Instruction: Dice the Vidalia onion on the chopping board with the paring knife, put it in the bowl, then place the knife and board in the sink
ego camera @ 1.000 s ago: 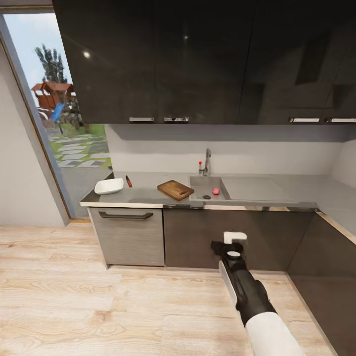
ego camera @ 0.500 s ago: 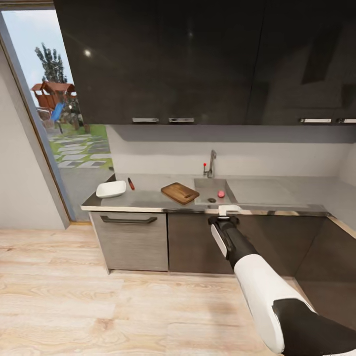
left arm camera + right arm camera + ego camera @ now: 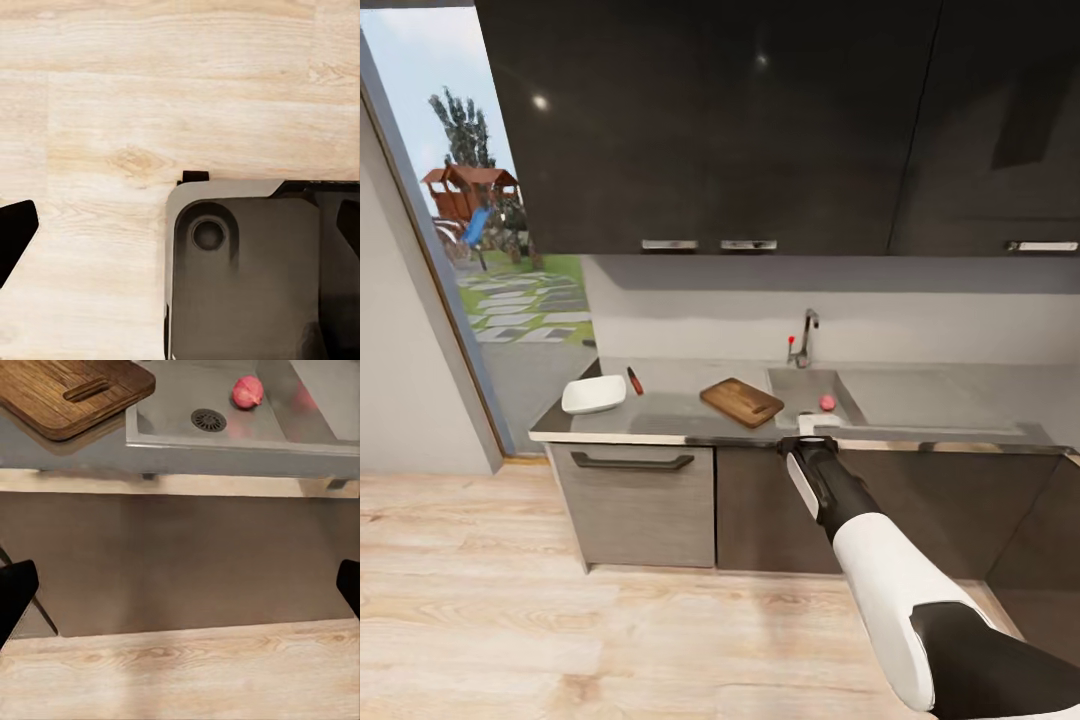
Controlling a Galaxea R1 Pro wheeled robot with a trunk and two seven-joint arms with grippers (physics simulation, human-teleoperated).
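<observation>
1. Head view: the desk [image 3: 680, 415] runs under dark wall cabinets [image 3: 710, 120]. The sink [image 3: 805, 385] is taken as landmark.
2. The Vidalia onion [image 3: 827, 402], pinkish-red, lies inside the sink basin, near its front right corner. The faucet [image 3: 805, 335] stands behind the basin.
3. The chopping board [image 3: 741, 401] lies flat on the desk, just beside the sink on the window side, set at an angle.
4. The paring knife [image 3: 634, 380] lies farther from the sink than the board. The bowl [image 3: 593, 394] sits just past the knife, near the desk's end, with nothing seen in it.
5. The right hand [image 3: 815, 432] is at the desk's front edge, in front of the sink. From the head view I cannot tell its state.
6. Right wrist view adds detail: the onion [image 3: 247, 391] rests beside the round drain [image 3: 208, 419], and the board's handle slot shows. The 2 fingertips [image 3: 15, 596] stand far apart, released, grasping nothing.
7. Left wrist view: wooden floor [image 3: 150, 97] and part of the robot's base [image 3: 247, 270]; 2 dark fingertips show, wide apart, so the left hand is open.
</observation>
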